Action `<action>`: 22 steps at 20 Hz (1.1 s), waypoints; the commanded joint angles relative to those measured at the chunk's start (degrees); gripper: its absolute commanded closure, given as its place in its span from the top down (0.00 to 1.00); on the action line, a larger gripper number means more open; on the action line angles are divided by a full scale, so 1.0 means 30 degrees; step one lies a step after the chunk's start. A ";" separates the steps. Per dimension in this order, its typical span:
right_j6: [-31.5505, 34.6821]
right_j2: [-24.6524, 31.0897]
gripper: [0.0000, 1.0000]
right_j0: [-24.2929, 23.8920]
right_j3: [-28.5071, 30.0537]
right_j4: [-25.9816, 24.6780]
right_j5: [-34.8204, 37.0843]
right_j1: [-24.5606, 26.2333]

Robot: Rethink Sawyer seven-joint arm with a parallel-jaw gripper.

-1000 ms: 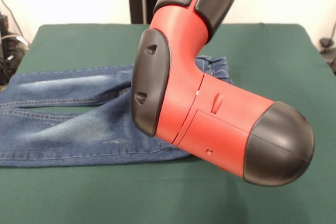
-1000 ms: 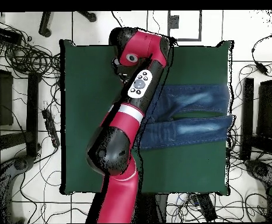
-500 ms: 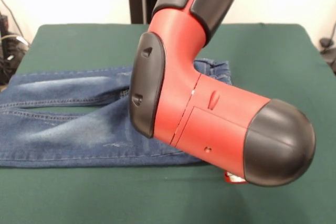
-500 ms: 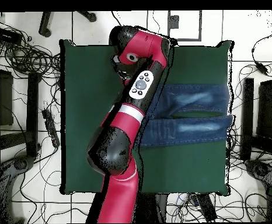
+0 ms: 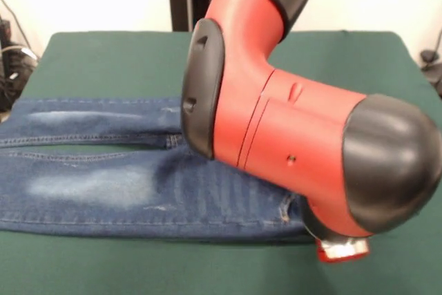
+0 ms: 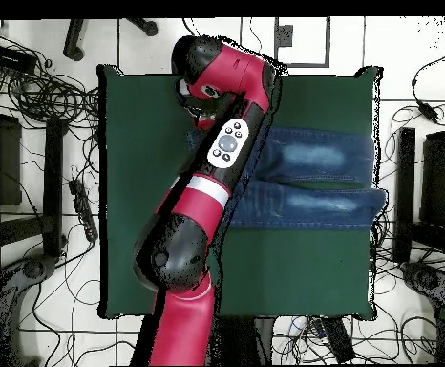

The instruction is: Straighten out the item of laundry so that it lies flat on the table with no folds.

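The blue denim jeans (image 5: 103,177) lie across the dark green table (image 5: 90,53), legs side by side pointing left in the front view, with pale faded patches. In the overhead view the jeans (image 6: 312,182) stretch right to the table's (image 6: 140,191) edge. The red and black arm covers the waist end in both views. Only a red and silver bit of the gripper (image 5: 340,249) shows under the arm, at the waist end near the table's front edge. Its hold on the cloth is hidden.
The arm's big elbow (image 5: 290,136) fills the middle and right of the front view. Several cables (image 6: 35,96) and dark stands (image 6: 2,158) lie on the floor around the table. The leg ends reach the table's right edge (image 6: 377,201) in the overhead view.
The arm has moved toward the front camera and lower. The jeans' waist end has shifted with it toward the front edge, and the legs now lie straighter and flatter.
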 commanded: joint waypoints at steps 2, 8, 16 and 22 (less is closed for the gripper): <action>0.2113 0.3654 0.00 0.1952 -0.0545 0.0370 -0.4158 -0.0064; 0.2806 0.3986 0.00 0.2074 -0.1024 0.0231 -0.3978 -0.0435; 0.4249 0.2076 0.00 0.1286 -0.2512 0.1399 -0.3957 -0.0473; 0.4691 0.1143 0.00 0.0999 -0.2982 0.2051 -0.4266 -0.0472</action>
